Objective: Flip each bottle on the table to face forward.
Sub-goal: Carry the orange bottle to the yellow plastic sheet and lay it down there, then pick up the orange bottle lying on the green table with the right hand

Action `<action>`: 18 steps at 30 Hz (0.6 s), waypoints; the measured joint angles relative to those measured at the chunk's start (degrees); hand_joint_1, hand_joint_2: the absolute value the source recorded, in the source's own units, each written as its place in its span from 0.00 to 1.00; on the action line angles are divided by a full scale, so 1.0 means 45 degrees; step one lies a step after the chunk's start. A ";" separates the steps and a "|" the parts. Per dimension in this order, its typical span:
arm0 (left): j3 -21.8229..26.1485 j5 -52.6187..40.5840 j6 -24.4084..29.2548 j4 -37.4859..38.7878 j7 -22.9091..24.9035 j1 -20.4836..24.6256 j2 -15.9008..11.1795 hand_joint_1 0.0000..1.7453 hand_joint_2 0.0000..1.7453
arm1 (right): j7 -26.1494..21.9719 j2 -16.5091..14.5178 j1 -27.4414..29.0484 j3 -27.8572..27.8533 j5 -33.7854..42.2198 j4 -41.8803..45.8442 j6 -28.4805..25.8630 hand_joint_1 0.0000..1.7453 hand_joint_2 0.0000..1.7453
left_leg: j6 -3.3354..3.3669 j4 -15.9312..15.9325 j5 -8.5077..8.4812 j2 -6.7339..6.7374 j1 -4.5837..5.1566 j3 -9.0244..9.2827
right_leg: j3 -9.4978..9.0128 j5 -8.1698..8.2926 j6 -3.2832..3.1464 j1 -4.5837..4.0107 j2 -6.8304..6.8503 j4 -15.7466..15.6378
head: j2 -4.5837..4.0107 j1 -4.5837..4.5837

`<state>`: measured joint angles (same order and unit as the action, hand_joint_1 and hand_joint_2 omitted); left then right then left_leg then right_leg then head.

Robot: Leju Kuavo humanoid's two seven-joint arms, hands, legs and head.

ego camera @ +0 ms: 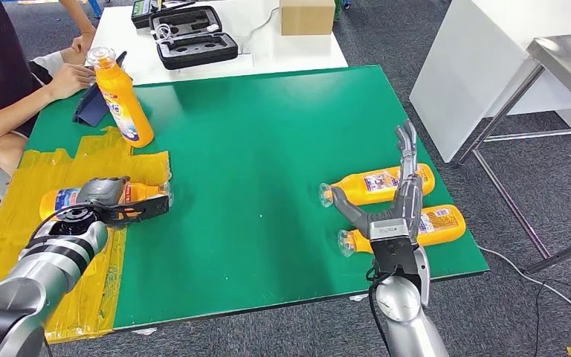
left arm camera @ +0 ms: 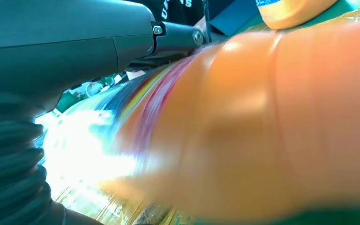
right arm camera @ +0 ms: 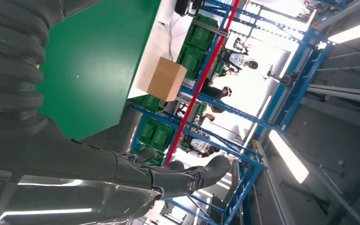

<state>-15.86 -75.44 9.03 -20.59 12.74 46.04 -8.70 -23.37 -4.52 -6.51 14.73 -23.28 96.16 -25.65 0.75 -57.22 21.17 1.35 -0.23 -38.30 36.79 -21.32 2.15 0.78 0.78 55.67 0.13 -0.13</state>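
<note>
Three orange bottles lie on the green table (ego camera: pixel 268 149) and a fourth stands. On the yellow taped patch at the left, my left hand (ego camera: pixel 115 202) grips a lying bottle (ego camera: pixel 59 199) around its middle; that bottle (left arm camera: pixel 262 131) shows blurred and very close in the left wrist view. An upright bottle (ego camera: pixel 123 104) stands behind it. At the right, two bottles (ego camera: pixel 383 184) (ego camera: pixel 435 225) lie side by side, caps pointing left. My right hand (ego camera: pixel 398 201) hovers over them, fingers straight and spread, holding nothing; its fingers (right arm camera: pixel 183 178) point into the room.
A person sits at the far left with a hand (ego camera: pixel 71 78) by a dark blue object (ego camera: pixel 93 104). Behind the green table a white table (ego camera: pixel 215 33) carries black cases and a cardboard box (ego camera: pixel 307 16). A metal table (ego camera: pixel 565 59) stands to the right.
</note>
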 joint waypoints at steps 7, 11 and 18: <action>0.0250 0.0097 0.0242 0.0016 -0.0080 -0.0061 0.0000 0.00 1.00 | 0.0001 0.0000 -0.0065 -0.0036 -0.0027 -0.0247 0.0001 0.00 1.00 | -0.0001 0.0000 -0.0003 -0.0002 0.0000 0.0003 | -0.0003 0.0001 0.0001 0.0000 0.0000 0.0005 | 0.0000 0.0000; 0.0499 0.0424 0.0814 0.0011 -0.0515 -0.0172 0.0006 0.00 1.00 | 0.0016 0.0000 -0.0137 -0.0038 -0.0241 -0.0459 -0.0023 0.00 1.00 | -0.0002 0.0000 -0.0004 0.0000 0.0000 0.0002 | 0.0002 0.0001 0.0001 0.0000 -0.0001 0.0006 | 0.0000 0.0001; 0.1566 0.2902 0.2085 -0.0662 -0.3347 -0.0673 0.0097 0.00 1.00 | 0.0053 0.0006 -0.0181 -0.0024 -0.0685 -0.0880 -0.0250 0.00 1.00 | -0.0003 -0.0001 -0.0003 0.0002 0.0001 -0.0002 | 0.0009 0.0000 0.0002 0.0001 -0.0001 0.0006 | 0.0000 -0.0001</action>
<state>-8.81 -62.39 18.41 -23.57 -2.32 43.01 -8.26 -23.12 -4.50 -7.33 14.62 -26.36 92.20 -26.77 0.74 -57.22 21.15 1.35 -0.23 -38.31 36.83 -21.32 2.16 0.79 0.78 55.69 0.13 -0.14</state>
